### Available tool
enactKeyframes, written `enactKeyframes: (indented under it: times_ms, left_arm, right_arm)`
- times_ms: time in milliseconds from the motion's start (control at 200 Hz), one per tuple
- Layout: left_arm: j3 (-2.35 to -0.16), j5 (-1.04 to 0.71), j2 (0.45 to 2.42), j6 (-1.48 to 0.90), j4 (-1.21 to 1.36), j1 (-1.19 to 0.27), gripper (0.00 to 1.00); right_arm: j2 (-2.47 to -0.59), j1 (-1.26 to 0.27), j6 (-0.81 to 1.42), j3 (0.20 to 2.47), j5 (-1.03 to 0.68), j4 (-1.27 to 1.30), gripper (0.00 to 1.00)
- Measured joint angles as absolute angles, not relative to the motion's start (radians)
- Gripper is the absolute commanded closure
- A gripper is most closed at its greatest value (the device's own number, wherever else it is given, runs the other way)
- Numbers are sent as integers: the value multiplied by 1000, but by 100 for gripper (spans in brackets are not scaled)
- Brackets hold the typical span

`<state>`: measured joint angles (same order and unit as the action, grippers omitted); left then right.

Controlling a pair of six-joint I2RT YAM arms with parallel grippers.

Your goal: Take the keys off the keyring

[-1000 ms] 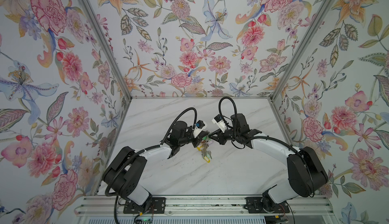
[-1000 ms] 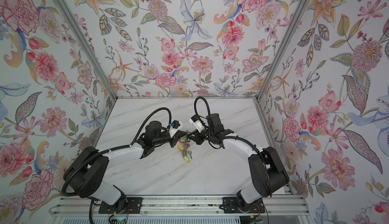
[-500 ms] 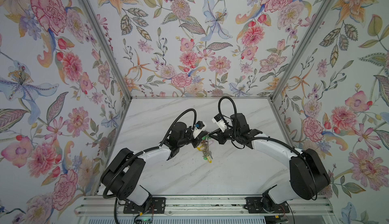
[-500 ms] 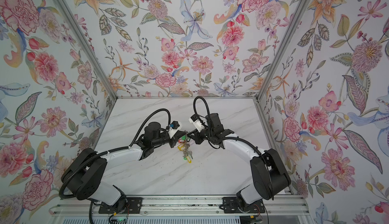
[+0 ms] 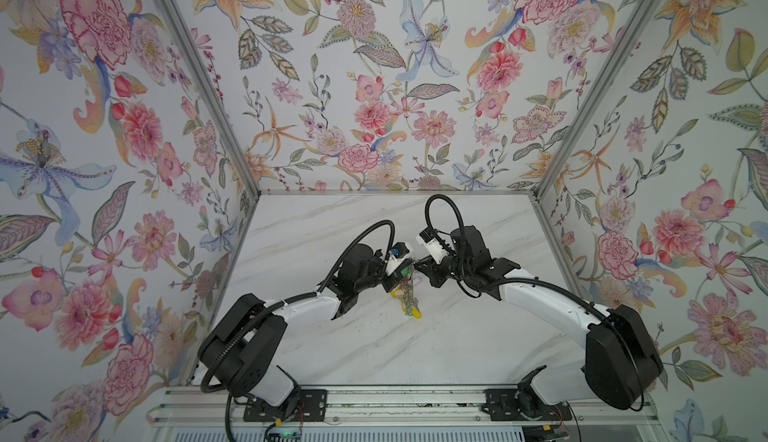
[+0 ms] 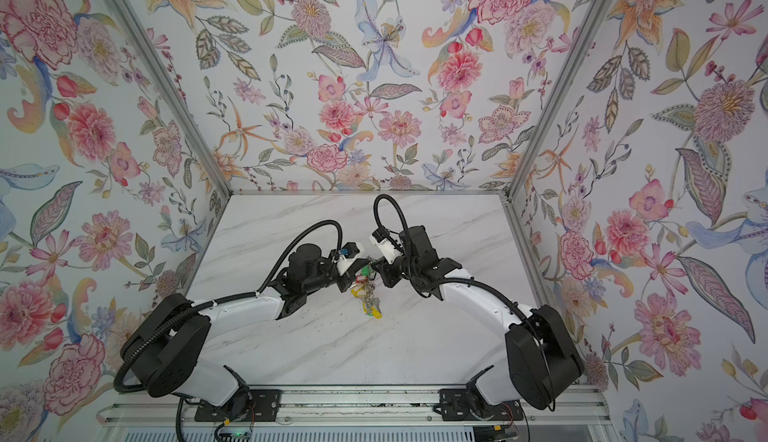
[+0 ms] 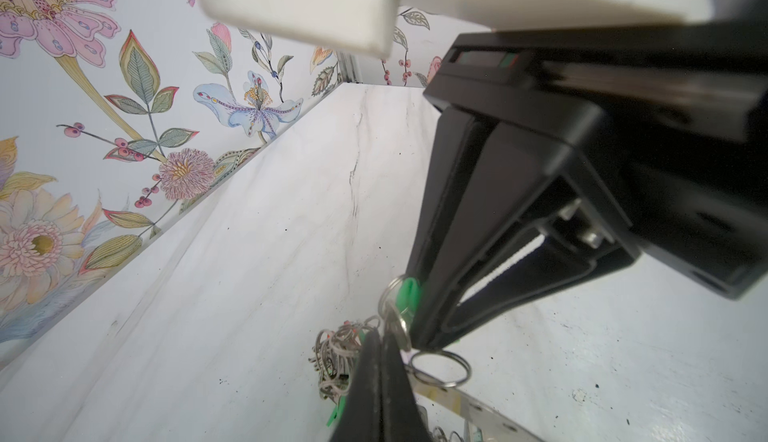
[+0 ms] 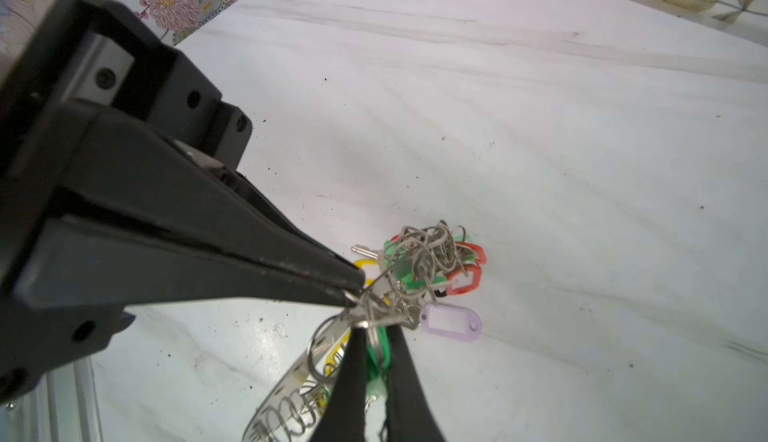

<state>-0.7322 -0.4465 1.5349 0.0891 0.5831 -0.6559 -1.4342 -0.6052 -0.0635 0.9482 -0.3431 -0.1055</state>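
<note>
The keys (image 5: 409, 299) hang in a tangle of split rings and green, red and yellow tags (image 8: 432, 261) over the middle of the table, its lower end at the tabletop in both top views. The keyring (image 8: 291, 381), a flat grey band with rim holes (image 7: 469, 406), shows edge-on. My left gripper (image 8: 353, 292) is shut on its upper rim, fingers pressed together (image 7: 380, 338). My right gripper (image 8: 376, 332) meets it tip to tip (image 5: 417, 267) and is shut on a green tag (image 7: 409, 294) whose small ring carries a key.
A lilac tag (image 8: 451, 323) sticks out beside the right fingers. The white marble table (image 5: 332, 228) is boxed in by floral walls on three sides. An aluminium rail (image 5: 395, 402) with both arm bases runs along the front edge.
</note>
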Motion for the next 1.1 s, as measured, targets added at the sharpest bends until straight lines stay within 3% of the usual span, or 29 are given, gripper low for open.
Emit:
enactKeyframes:
  times_ms: [731, 1101]
  left_arm:
    - [-731, -465, 1535, 10, 627, -648, 100]
    - [-731, -491, 1535, 6, 635, -640, 100]
  right_arm:
    - [-1376, -692, -132, 920, -134, -76, 100]
    - [-1367, -770, -196, 914, 77, -53, 100]
